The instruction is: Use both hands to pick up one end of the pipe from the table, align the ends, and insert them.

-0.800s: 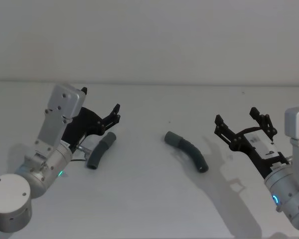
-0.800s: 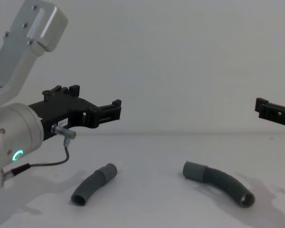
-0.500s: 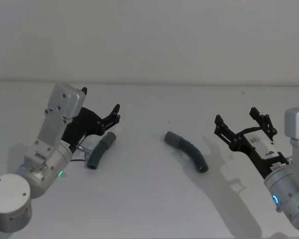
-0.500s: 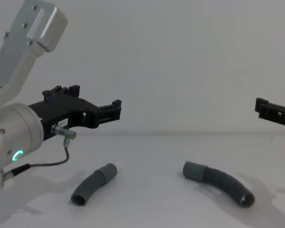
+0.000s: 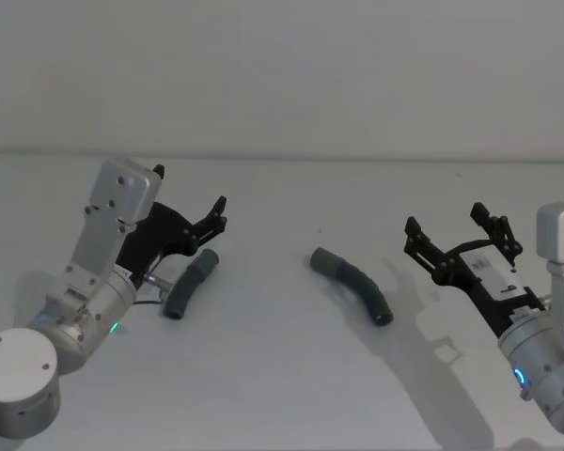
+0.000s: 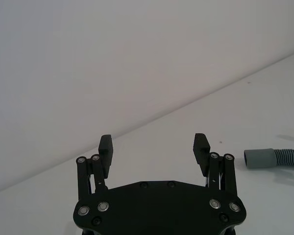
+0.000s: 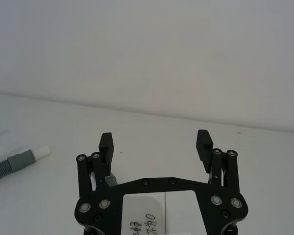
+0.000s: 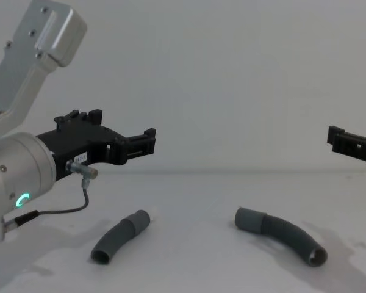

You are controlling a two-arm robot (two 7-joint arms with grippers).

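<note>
Now, the shorter pipe piece (image 5: 190,284) lies flat on the worktop (image 5: 282,376), left of centre in the head view. It is curved, with its narrow cuff (image 5: 208,259) pointing to the upper right and its open ribbed end toward the bottom of the frame. In the right wrist view I can see that this cuff ends in a whitish tip (image 7: 43,152). The longer pipe piece (image 5: 354,286) lies right of centre, well apart from the shorter one, and is bent like an arc. Its smooth collar (image 5: 324,260) is at the upper left end, facing the shorter piece, and its open end is at the lower right.

The left gripper (image 6: 153,147) hangs at the middle left of the head view, just up and left of the shorter piece. In the chest view it is clearly above the worktop. Its jaws stand wide apart and hold nothing. A green ring light (image 8: 24,198) glows on its wrist. The right gripper (image 5: 446,221) is at the right of the head view, beside the longer piece but apart from it, with its jaws also spread and empty.
</note>
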